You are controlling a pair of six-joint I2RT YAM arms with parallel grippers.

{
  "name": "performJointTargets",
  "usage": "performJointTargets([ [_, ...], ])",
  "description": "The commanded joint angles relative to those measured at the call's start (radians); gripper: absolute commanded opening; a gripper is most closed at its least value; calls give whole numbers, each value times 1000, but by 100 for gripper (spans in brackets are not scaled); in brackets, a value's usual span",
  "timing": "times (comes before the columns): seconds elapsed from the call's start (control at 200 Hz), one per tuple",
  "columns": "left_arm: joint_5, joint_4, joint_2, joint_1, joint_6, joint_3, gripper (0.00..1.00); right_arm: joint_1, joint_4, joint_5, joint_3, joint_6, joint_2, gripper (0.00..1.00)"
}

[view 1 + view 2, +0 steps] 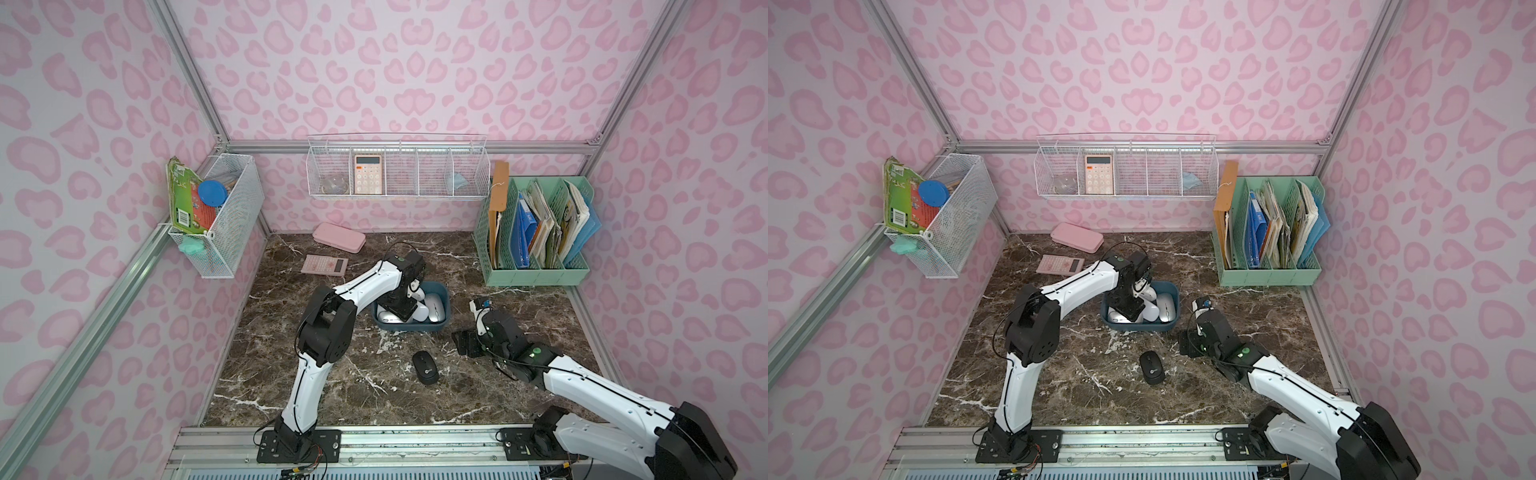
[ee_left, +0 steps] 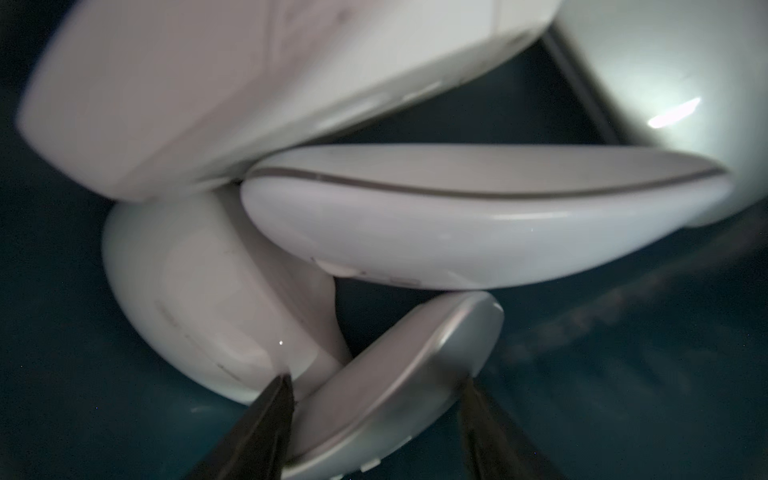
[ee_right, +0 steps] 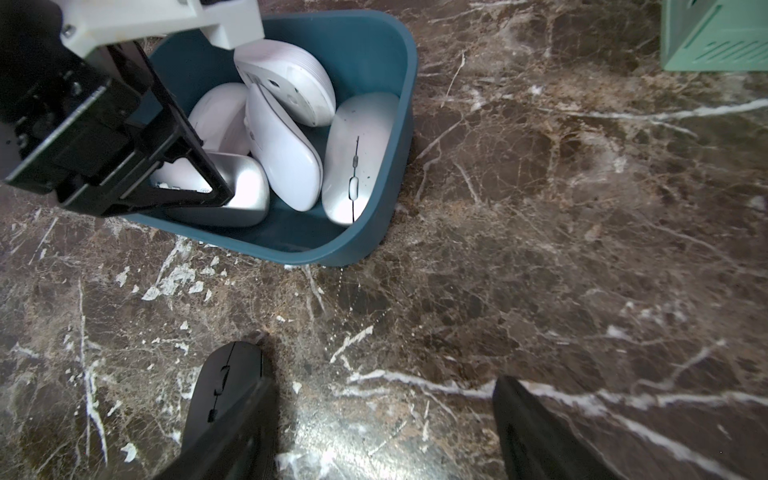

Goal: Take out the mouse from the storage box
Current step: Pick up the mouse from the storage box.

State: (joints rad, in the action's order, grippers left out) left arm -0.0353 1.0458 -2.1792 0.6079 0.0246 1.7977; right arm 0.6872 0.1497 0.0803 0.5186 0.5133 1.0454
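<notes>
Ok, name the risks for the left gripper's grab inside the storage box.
The left gripper straddles the silver mouse by its fingertips only; the smooth shell may slip. A white mouse sits close against it and could be dragged along. Nothing steadies the storage box; it might shift.

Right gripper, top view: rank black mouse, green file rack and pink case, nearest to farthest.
From the right gripper, in a top view:
1. black mouse: close by, just to its left, front centre.
2. green file rack: back right corner.
3. pink case: far back, left of centre.
</notes>
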Motion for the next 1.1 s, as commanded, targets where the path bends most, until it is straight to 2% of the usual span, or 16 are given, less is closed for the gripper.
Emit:
performJointTargets([
  [0.0,12,47,15,-2,-8,-3,72,0,-21,10,11,-3,2,85],
  [0.08,36,39,17,-2,-2,-8,75,0,-22,11,13,-6,4,85],
  [0.15,39,56,0,-2,0,-2,82,0,-20,16,14,-8,5,85],
  [0.24,29,83,-32,-3,1,14,82,0,-14,15,18,-6,4,85],
  [0.4,42,76,-50,-5,0,12,66,0,-16,24,18,-12,8,85],
  [0.755,35,35,-11,-7,-7,4,41,-2,-26,27,15,-13,18,85],
  [1.095,42,-36,82,-7,-33,-41,32,-2,-27,29,17,-11,28,85],
])
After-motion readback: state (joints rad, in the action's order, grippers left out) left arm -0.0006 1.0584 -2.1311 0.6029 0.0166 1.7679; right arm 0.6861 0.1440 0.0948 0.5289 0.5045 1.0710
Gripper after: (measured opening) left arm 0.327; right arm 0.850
